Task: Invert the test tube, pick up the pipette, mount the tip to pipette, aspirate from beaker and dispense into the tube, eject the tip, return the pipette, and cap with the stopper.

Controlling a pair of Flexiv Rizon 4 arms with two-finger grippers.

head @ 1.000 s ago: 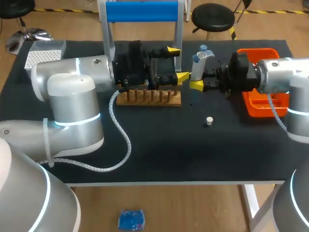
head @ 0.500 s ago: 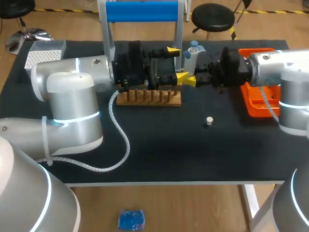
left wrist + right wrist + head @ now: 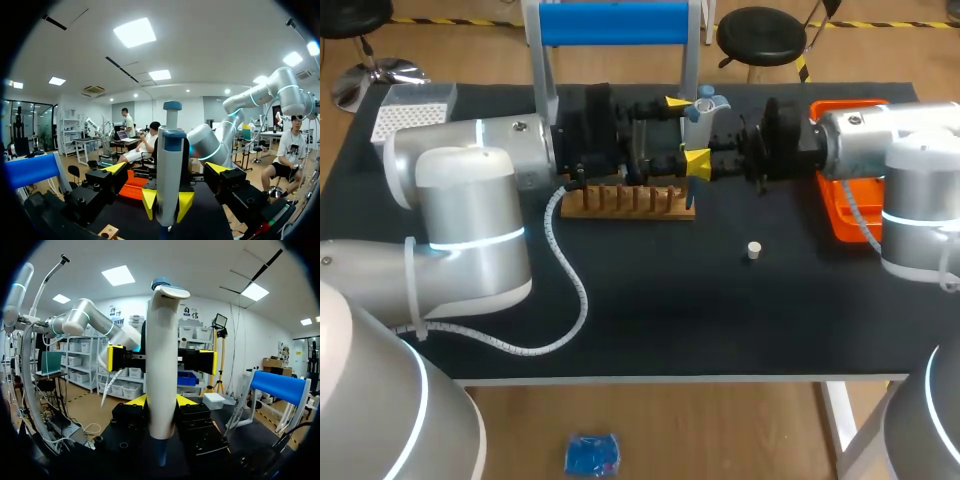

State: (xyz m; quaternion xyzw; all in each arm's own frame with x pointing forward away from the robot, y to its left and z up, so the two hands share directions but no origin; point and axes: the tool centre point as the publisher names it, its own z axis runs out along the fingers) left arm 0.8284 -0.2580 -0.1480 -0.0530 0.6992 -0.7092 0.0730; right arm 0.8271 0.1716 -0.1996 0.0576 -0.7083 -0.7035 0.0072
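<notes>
the right arm is carrying the pipette (image 3: 703, 106) across toward the left arm: a second ago it was standing just short of the left claw (image 3: 166, 169), and now it is sitting upright between that claw's two fingers. the right claw (image 3: 161, 401) is clamping the pipette's white body from both sides, its yellow tips pressing against the barrel low down. the left claw is standing wide apart, its yellow tips well off to either side of the pipette and touching nothing. the left arm is keeping the same spot throughout, and the small white stopper (image 3: 754, 250) is lying where it was, on the black tabletop (image 3: 650, 320) in front of the right claw.

from above, the two claws' yellow tips are overlapping, so which tip belongs to which is hard to sort out there. the pipette's lower end is poking out below the yellow tips in that view; in the right wrist view it is showing as a bluish cone below the right claw. the wooden rack (image 3: 630, 202) is lying just under the left claw, its back edge covered by the arm. the right arm is covering part of the orange tray. i cannot make out the test tube.
</notes>
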